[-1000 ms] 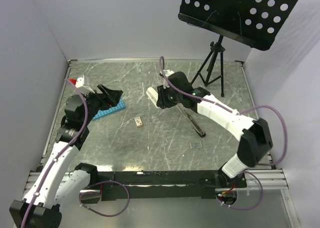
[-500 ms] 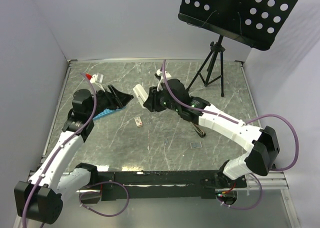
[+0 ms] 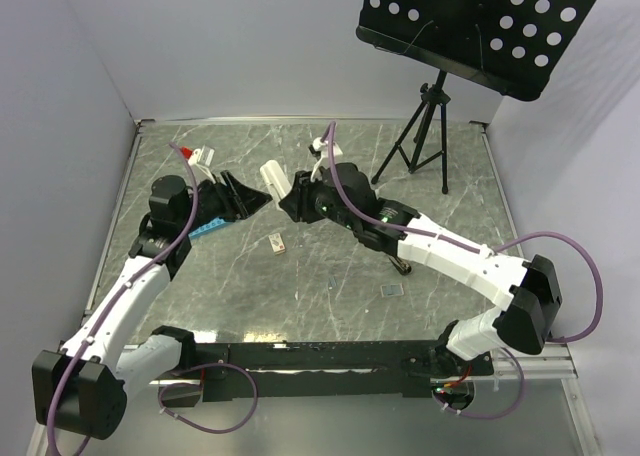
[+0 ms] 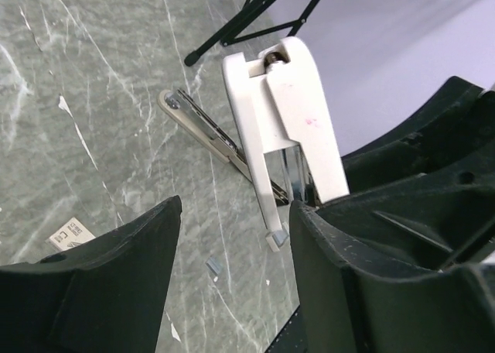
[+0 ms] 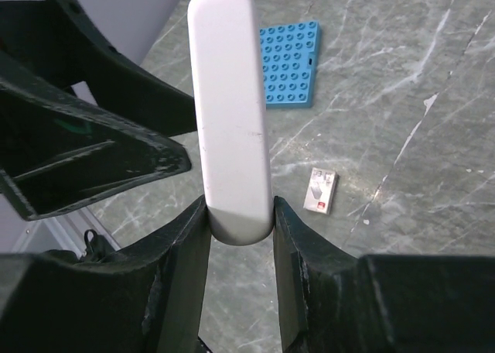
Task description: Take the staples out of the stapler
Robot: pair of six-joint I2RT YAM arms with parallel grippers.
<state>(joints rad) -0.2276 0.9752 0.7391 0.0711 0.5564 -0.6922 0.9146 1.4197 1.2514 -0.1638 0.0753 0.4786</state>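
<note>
My right gripper [image 3: 292,194] is shut on the white bar-shaped stapler [image 3: 273,178] and holds it in the air above the table's back left part. In the right wrist view the stapler [image 5: 230,105] stands up out of the right gripper [image 5: 238,214], with one finger pressed on each side. My left gripper [image 3: 246,196] is open and faces the stapler's free end from the left. In the left wrist view the stapler [image 4: 286,121] hangs just beyond the left gripper [image 4: 236,214], near its right finger, and is not gripped by it. Its underside shows a thin hinged arm.
A slim beige-and-metal bar [image 3: 388,246] lies on the table [image 3: 330,286] under the right arm, and shows in the left wrist view [image 4: 197,121]. Also there: a small staple strip [image 3: 392,290], a tiny white-and-brown block [image 3: 278,243], a blue studded plate [image 3: 207,226] and a tripod music stand [image 3: 425,126].
My right arm has carried the stapler leftward toward the left gripper. My left gripper has swung right to face it.
</note>
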